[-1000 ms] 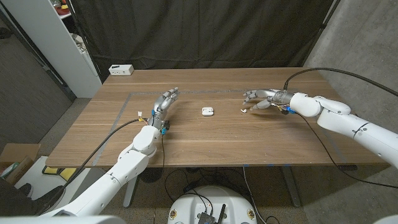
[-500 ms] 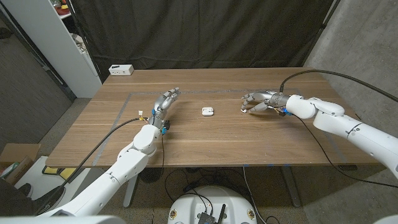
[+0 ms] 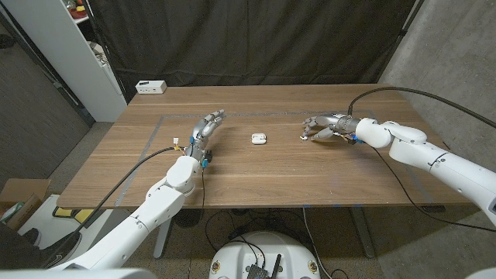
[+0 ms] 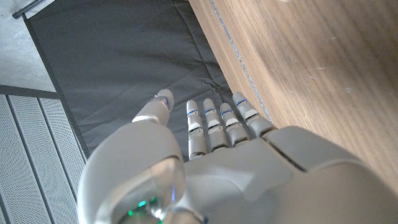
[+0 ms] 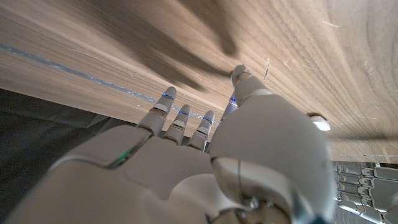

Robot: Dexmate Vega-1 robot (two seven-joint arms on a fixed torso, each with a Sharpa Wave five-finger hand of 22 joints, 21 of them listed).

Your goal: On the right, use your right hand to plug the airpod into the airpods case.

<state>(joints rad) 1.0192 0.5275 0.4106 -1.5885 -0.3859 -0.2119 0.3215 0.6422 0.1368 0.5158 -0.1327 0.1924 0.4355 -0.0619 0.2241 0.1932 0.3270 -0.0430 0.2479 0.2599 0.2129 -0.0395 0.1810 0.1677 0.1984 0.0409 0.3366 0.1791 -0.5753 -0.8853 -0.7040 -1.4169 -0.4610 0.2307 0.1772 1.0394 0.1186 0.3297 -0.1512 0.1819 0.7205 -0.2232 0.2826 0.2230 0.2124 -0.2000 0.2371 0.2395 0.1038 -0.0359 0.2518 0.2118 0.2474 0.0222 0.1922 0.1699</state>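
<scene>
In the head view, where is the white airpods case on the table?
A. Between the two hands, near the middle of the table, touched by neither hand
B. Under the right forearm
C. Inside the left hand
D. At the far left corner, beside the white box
A: the airpods case lies on bare wood, apart from the left hand and from the right hand, which is curled over the small white airpod.

A rectangular brown wooden tabletop stands in front of a black fabric curtain covering the far wall. A white shelving unit stands at far left. A small white box sits on the tabletop's far left corner. Grey carpet covers the floor.
</scene>
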